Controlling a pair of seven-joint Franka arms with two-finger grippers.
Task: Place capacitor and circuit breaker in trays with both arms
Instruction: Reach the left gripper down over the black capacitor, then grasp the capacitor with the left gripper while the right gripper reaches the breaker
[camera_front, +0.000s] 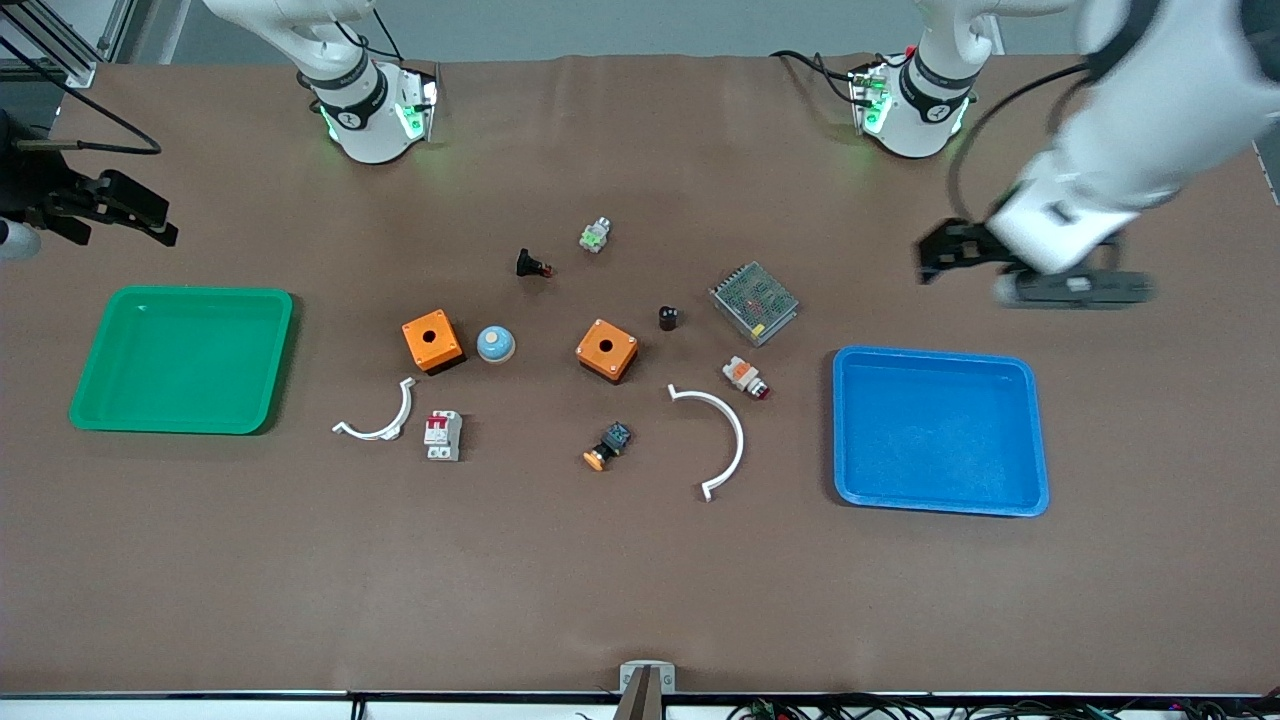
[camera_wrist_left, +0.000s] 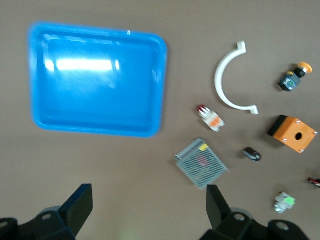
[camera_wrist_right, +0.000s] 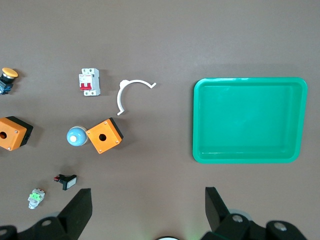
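Observation:
The capacitor (camera_front: 668, 318), a tiny black cylinder, stands mid-table between an orange box (camera_front: 607, 349) and a metal mesh unit (camera_front: 754, 302); the left wrist view shows the capacitor (camera_wrist_left: 251, 154) too. The circuit breaker (camera_front: 442, 435), white-grey with red toggles, lies beside a small white arc (camera_front: 380, 418), and the right wrist view also catches the circuit breaker (camera_wrist_right: 89, 82). My left gripper (camera_front: 945, 252) hangs open over bare table near the blue tray; its jaws (camera_wrist_left: 147, 202) hold nothing. My right gripper (camera_front: 120, 208) hangs open over the table's end near the green tray, empty (camera_wrist_right: 147, 202).
A green tray (camera_front: 180, 292) sits toward the right arm's end, a blue tray (camera_front: 935, 352) toward the left arm's end. Between them lie a second orange box (camera_front: 432, 340), a blue dome (camera_front: 495, 343), a large white arc (camera_front: 725, 435), and several push-button parts.

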